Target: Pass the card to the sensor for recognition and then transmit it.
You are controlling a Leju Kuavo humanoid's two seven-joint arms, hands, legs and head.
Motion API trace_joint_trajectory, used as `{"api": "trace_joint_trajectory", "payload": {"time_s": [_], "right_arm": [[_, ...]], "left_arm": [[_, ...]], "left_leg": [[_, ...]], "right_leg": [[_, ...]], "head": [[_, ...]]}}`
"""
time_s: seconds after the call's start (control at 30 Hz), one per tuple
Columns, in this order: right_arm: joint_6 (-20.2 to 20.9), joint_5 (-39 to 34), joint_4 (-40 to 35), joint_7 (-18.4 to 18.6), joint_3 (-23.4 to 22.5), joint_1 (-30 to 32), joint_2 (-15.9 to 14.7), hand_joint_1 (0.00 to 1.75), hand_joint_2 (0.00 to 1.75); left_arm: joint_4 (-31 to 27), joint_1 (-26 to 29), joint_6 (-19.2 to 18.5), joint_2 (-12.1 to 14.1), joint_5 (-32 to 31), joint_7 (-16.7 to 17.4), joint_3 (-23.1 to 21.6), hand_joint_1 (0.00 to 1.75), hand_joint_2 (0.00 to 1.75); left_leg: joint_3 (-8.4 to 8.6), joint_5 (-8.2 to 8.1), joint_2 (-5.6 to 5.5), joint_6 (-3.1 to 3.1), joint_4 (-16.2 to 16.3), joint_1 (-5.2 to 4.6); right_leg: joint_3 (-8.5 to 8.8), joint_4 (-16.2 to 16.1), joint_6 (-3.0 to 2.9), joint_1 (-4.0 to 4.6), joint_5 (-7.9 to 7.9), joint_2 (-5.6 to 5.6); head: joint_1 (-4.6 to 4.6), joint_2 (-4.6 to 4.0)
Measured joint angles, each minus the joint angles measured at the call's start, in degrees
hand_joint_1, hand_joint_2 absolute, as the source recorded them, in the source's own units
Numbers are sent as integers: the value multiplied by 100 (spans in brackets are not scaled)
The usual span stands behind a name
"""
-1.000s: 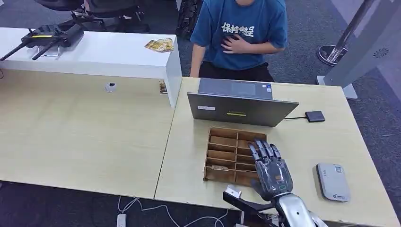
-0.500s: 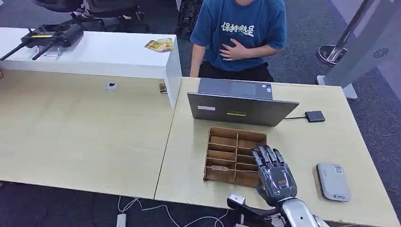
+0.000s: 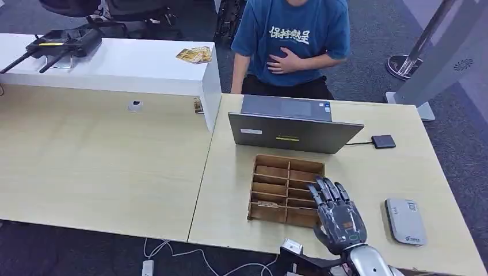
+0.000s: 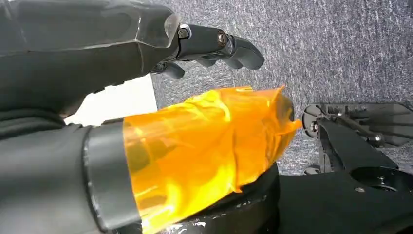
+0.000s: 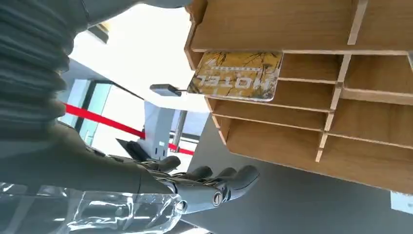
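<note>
A yellow patterned card point(image 5: 236, 75) printed with "HOTEL" stands in a slot of the wooden rack point(image 5: 311, 29); in the head view the card point(image 3: 266, 203) sits in a near left slot of the rack point(image 3: 286, 164). My right hand point(image 3: 338, 216) hovers over the rack's near right corner, fingers stretched out and apart, holding nothing. The right wrist view shows this hand point(image 5: 195, 187) a little way off from the card. A grey-white sensor box point(image 3: 405, 221) lies flat on the table, right of the hand. My left hand point(image 4: 160, 112), its thumb wrapped in orange tape, hangs over grey carpet with nothing in it.
An open laptop point(image 3: 293, 131) stands just behind the rack. A small black device point(image 3: 383, 141) on a cable lies right of the laptop. A person in a blue shirt point(image 3: 293, 34) sits across the table. A white counter point(image 3: 115, 66) with more cards point(image 3: 194, 54) is at the far left.
My right hand has drawn back slightly toward the table's near edge and slightly to the right, still over the rack's near right corner. The card stays in its slot.
</note>
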Motion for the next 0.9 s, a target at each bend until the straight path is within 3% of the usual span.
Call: {"api": "trace_joint_trajectory", "payload": {"time_s": [0.03, 0.23, 0.5, 0.67, 0.7, 0.9], "right_arm": [[0, -35, -52, -6, -6, 9, -26, 0, 0], [-101, -451, -162, -55, -17, 16, -8, 0, 0], [-802, -518, -40, 116, -22, 246, 494, 0, 0], [-890, -472, 4, 153, -31, 363, 647, 0, 0], [-890, -472, 6, 155, -35, 375, 658, 0, 175], [-1021, -422, 22, 195, -98, 462, 743, 0, 175]], "left_arm": [[0, 0, 0, 0, 0, -17, 11, 0, 0], [0, 0, 9, -2, -15, -35, 26, 0, 0], [0, -1, 13, -18, 0, -50, 101, 0, 0], [0, -2, 13, -31, 2, -50, 120, 0, 0], [0, -2, 13, -31, 2, -50, 120, 0, 0], [0, -1, 13, -31, 2, -50, 122, 0, 0]], "left_leg": [[0, 0, 0, 0, 0, 0], [-1, 0, 0, 0, 0, 1], [0, 0, 0, -1, -1, 5], [-1, 0, 0, 0, -1, 5], [-1, 0, 0, 0, 0, 4], [0, 0, 0, 0, 0, 3]], "right_leg": [[0, 0, 0, 0, 0, 0], [0, 0, 0, 1, 0, -1], [0, 3, -1, 5, -1, -1], [0, 2, -1, 4, -1, 0], [1, 2, -1, 4, -1, 0], [1, 0, 0, 4, 0, -1]], "head": [[0, 0], [2, 0], [-2, 0], [0, 0], [0, 0], [0, 0]]}}
